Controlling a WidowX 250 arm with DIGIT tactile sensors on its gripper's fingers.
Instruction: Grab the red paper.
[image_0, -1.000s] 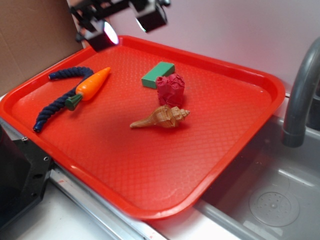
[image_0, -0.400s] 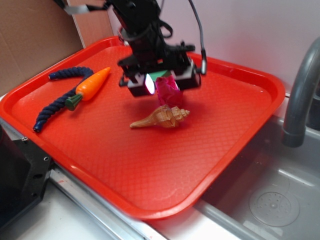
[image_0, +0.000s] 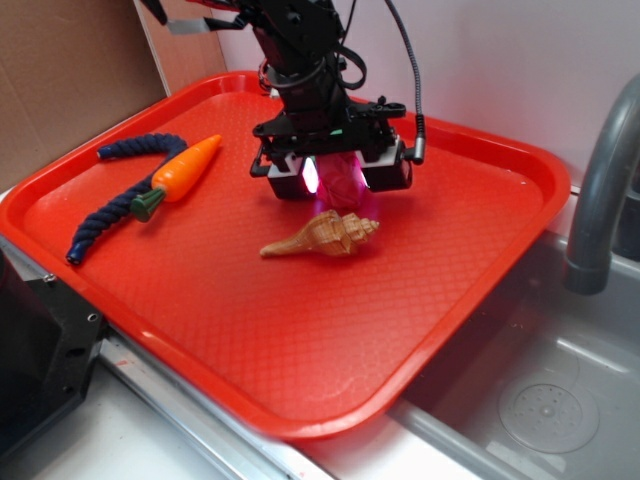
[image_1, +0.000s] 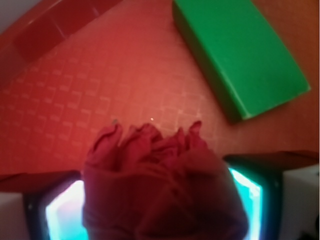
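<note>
Crimson paper fills the lower middle of the wrist view: the red paper (image_1: 160, 185) sits squarely between the two lit pads (image_1: 62, 212), one glowing at the lower left, the other at the lower right. In the exterior view the gripper (image_0: 340, 178) is down over the wad in the upper middle of the red tray (image_0: 300, 380), and a good part of the paper (image_0: 342, 180) shows bright pink between its blocks.

A second ago the arm was up at the top left corner of the frame and the wad stood in the open; a moment later the arm was above it, and now it has sunk lower, so the fingers straddle the wad. The jaws stand apart, one on each side. Whether the pads already touch the paper I cannot tell.

That puts the task at the closing step, I'd say. The green block (image_1: 240, 55) lies apart at the upper right of the wrist view, and the shell (image_0: 322, 236) lies just below the gripper, so neither looks likely to get caught.
</note>
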